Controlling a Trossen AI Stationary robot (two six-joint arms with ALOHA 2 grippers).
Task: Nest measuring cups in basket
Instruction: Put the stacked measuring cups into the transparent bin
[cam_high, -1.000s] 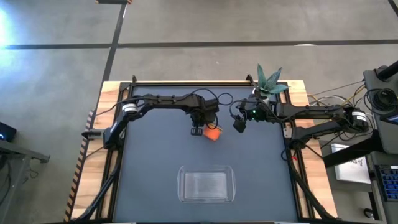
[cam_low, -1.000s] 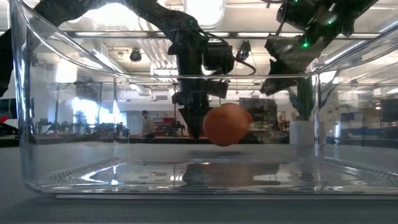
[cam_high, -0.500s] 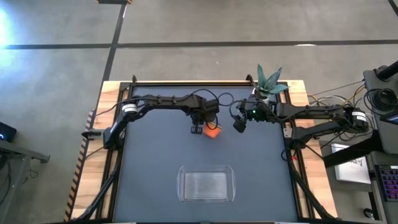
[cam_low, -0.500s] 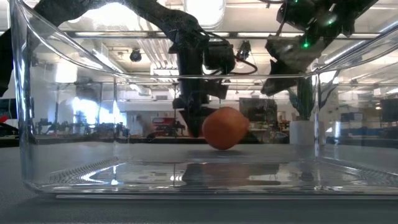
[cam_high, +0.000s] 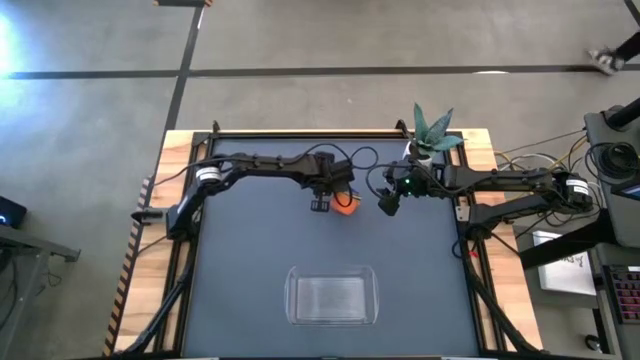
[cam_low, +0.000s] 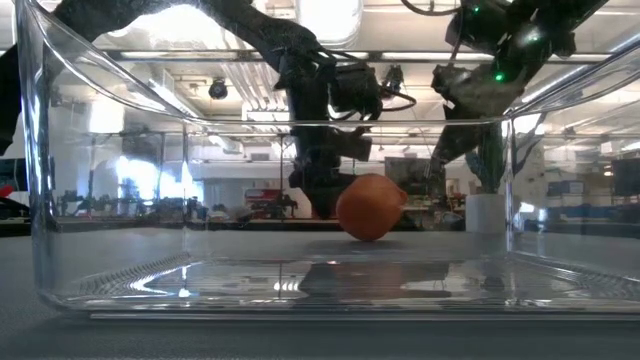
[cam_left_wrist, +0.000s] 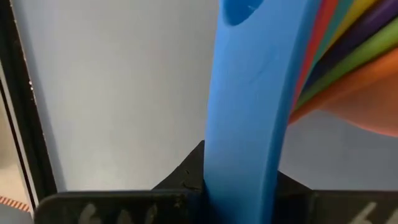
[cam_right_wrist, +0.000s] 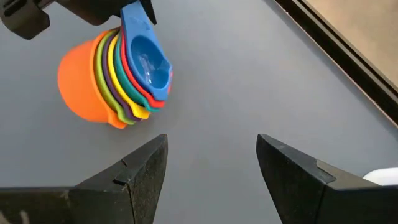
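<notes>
left tool (cam_high: 321, 204) clamping nested measuring cups (cam_right_wrist: 118, 71) by handles, basket (cam_high: 331, 296) apart

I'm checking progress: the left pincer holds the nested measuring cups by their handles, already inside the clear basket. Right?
Not quite. The left pincer does hold the nested measuring cups by their handles, but the high view shows them over the bare mat, well away from the basket.
</notes>
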